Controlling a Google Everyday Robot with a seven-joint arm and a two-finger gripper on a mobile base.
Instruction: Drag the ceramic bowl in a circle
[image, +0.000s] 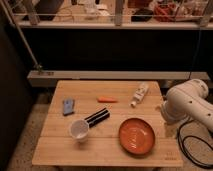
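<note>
- The gripper is hidden behind the white arm (189, 104), off the wooden table's (100, 152) right edge; its jaws are spread and hold nothing.
- The ceramic bowl (136, 136) sits front-right, near that edge, so a wide circle may tip it off.
- A leftward sweep risks hitting the bowl.
</note>
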